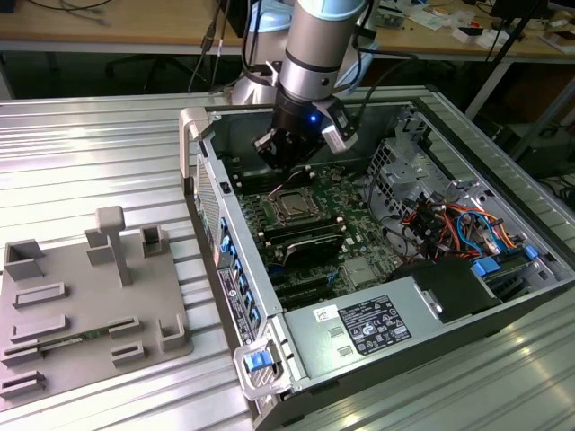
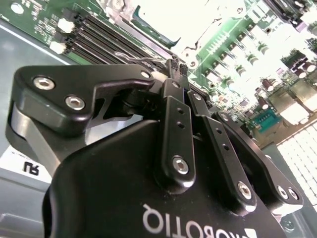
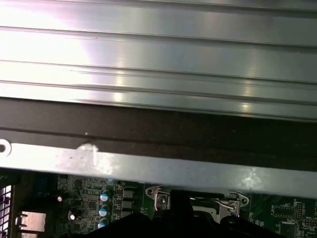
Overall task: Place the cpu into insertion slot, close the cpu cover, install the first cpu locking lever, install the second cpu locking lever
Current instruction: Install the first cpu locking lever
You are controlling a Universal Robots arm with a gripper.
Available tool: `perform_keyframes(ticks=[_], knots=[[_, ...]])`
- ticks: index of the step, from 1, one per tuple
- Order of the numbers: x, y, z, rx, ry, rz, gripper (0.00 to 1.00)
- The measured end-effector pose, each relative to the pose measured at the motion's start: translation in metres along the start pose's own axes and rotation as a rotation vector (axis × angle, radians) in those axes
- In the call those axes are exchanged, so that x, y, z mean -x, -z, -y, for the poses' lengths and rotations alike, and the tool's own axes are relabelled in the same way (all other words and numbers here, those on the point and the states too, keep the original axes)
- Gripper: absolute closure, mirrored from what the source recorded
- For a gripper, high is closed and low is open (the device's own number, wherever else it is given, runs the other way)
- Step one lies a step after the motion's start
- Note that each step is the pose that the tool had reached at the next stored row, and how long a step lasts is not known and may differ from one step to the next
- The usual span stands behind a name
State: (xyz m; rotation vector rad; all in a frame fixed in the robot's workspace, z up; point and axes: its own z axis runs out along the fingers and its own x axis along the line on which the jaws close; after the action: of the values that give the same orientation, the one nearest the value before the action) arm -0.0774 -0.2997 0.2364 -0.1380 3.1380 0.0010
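One arm is all I am working with, and I am holding its gripper [image 1: 286, 151] low inside the open computer case [image 1: 503, 296], above centre of the exterior view, so that it is hanging just above the green motherboard [image 1: 346, 224] and close to the socket area. In the second wrist view the gripper [image 2: 177, 68] is showing its two black fingers [image 2: 172, 65] pressed tip to tip near the upper middle of the frame, with nothing that I can make out between them; I am judging it closed and empty, a narrow shape that suits pushing thin metal parts rather than carrying a chip. The insertion slot [image 1: 292, 206] is sitting at the centre of the exterior view, just below the gripper, and the cpu cover [image 1: 293, 199] is appearing to lie flat over it with a dull square showing through its cut-out; I am taking that to be the cpu, already seated, though I cannot be sure. In the second wrist view the socket region is washing out to white beyond the fingertips, so I cannot tell how either locking lever is standing. A grey fixture tray [image 1: 90, 305] is resting on the ribbed metal table [image 1: 99, 153] at the lower left of the exterior view, well apart from the case, probably as a parts holder.
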Motion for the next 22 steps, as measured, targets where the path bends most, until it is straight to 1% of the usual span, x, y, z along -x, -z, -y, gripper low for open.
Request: perform_keyframes(ticks=[4,8,11,18,22], knots=[[0.0052,-0.0005,-0.001,0.0,0.0,0.0,0.89],[0.0064,-0.0012,-0.0046,0.0,-0.002,0.0,0.89],[0.0081,-0.0023,-0.0055,-0.0001,-0.003,-0.0001,0.89],[0.0209,-0.0065,-0.0076,0.0,-0.003,-0.0001,0.89],[0.0284,-0.011,-0.0075,-0.0001,-0.003,-0.0001,0.89]])
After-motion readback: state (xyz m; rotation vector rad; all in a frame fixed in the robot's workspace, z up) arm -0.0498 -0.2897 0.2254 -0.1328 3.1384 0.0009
